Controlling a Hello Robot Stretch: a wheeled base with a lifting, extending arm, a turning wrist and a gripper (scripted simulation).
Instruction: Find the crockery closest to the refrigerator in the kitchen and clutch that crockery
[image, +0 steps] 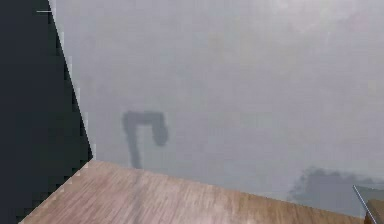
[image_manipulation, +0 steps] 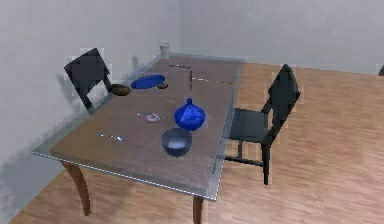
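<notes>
A wooden dining table (image_manipulation: 120, 160) stands in the arm side view. On it lie a blue plate (image_manipulation: 148, 82), a small brown bowl (image_manipulation: 121, 89) beside the plate and a grey-blue bowl (image_manipulation: 177, 142) near the table's near edge. A round blue vase (image_manipulation: 189, 116) stands just behind that bowl. A pale cup (image_manipulation: 164, 47) is at the far end of the table.
Dark chairs stand at the table's far left (image_manipulation: 88, 72) and at its right (image_manipulation: 265, 120). Cutlery (image_manipulation: 185, 68) and a small disc (image_manipulation: 152, 117) lie on the tabletop. Ahead is a grey wall (image: 230, 80), with a dark panel (image: 35, 100) on the left and wood floor (image: 180, 205) below.
</notes>
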